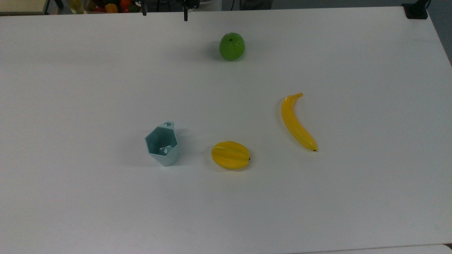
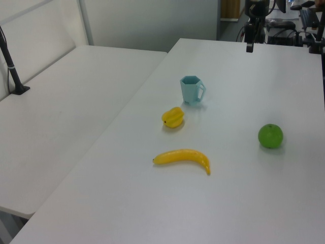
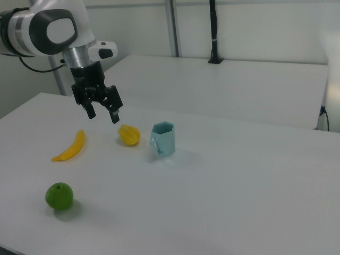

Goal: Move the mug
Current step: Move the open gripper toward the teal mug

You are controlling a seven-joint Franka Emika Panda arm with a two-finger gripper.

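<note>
White work table [image 1: 353,197] under even light; second white table [image 2: 66,112] alongside, separated by a narrow seam. Black pole [image 3: 213,29] clamped at second table's far edge. Pale wall panels [image 2: 152,20] with vertical metal posts [image 3: 173,26] behind.

A robotics lab: a Franka arm [image 3: 53,32] hangs over a broad white table [image 1: 106,211] where plastic toy fruit is laid out — a green apple [image 1: 232,46], a banana [image 1: 296,123] and a starfruit [image 1: 230,155]. A second white table [image 2: 66,112] adjoins it, with a black clamped pole [image 2: 10,61], plain pale walls, and cabled equipment [image 2: 284,25] beyond.
</note>
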